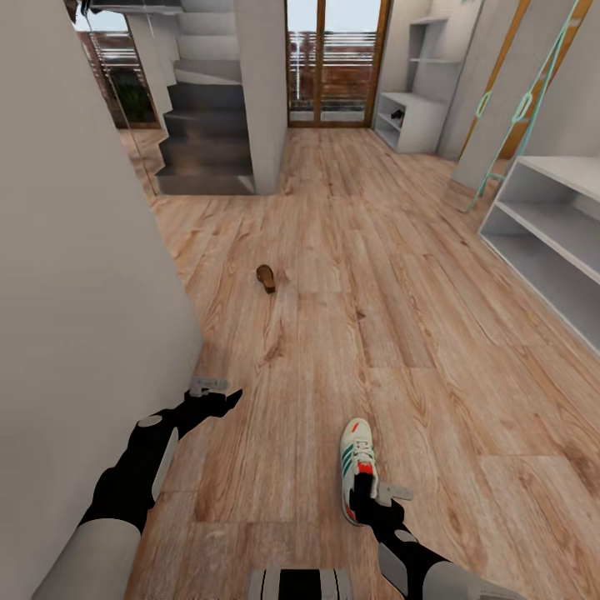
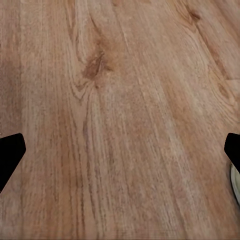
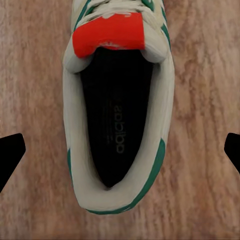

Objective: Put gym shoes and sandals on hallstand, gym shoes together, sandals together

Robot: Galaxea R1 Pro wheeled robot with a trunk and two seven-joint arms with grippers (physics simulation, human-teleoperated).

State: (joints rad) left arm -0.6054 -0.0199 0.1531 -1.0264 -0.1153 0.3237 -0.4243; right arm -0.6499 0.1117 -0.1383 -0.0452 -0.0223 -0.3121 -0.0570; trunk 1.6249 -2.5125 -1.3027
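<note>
A home corridor: wood-plank floor (image 1: 350, 250), staircase (image 1: 204, 125) upper left, glass balcony doors (image 1: 333, 62), shoe rack (image 1: 554, 225) right.

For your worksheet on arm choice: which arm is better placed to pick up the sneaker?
Right. The right gripper hangs open directly over the sneaker, fingers either side of its heel end. The left gripper is open over bare floor, off to the side.
</note>
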